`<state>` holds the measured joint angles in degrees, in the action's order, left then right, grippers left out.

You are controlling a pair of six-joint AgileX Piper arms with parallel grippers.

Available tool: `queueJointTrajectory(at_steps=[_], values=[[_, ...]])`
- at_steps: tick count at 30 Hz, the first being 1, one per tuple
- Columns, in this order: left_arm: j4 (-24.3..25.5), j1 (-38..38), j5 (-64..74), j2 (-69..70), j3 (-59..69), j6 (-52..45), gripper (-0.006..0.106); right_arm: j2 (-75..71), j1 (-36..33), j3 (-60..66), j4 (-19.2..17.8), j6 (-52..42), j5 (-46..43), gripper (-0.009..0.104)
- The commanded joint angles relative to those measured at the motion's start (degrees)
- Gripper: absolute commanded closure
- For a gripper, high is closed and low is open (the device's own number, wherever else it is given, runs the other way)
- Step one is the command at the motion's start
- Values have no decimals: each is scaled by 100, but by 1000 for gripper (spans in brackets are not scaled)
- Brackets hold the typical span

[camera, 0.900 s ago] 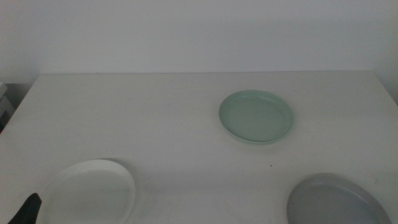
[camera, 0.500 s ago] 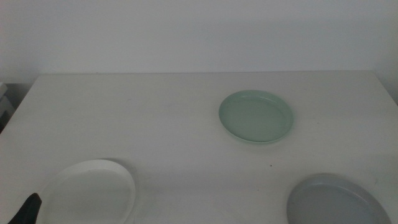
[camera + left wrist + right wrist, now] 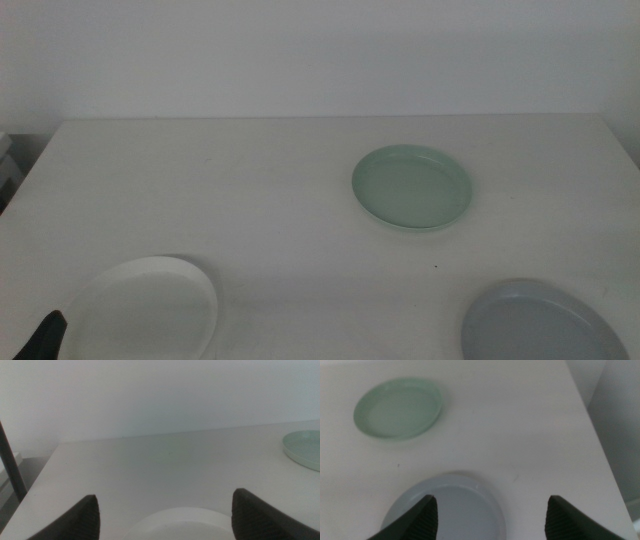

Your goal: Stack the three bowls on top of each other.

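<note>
The right pincer [image 3: 490,517] hangs with its jaws spread wide above the grey bowl [image 3: 447,507] on the white bench [image 3: 520,425]. The mint green bowl [image 3: 398,408] lies farther off, well apart from the grey one.

A white table [image 3: 250,200] stands against a plain pale wall [image 3: 320,50].

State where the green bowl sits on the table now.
In the middle view, the green bowl sits alone right of centre toward the table's far edge, beyond the grey bowl.

Only the right arm has shifted — bowls and the left arm sit exactly as before.
</note>
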<state>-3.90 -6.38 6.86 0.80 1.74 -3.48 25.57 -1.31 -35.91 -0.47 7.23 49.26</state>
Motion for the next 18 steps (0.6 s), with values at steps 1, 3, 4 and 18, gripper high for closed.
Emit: queueJointTrajectory(at_steps=[1,3,4,18], values=[[-2,5,-445,73,-27,84,13,469,-11,-633,-8,-37,113,40],[-2,5,-445,73,-27,84,13,820,-11,-950,-17,-37,380,40],[-2,5,-445,73,-27,84,13,1012,-11,-1093,-23,-37,478,40],[-2,5,-445,73,-27,84,13,3107,-11,-1717,-44,-60,1112,24]])
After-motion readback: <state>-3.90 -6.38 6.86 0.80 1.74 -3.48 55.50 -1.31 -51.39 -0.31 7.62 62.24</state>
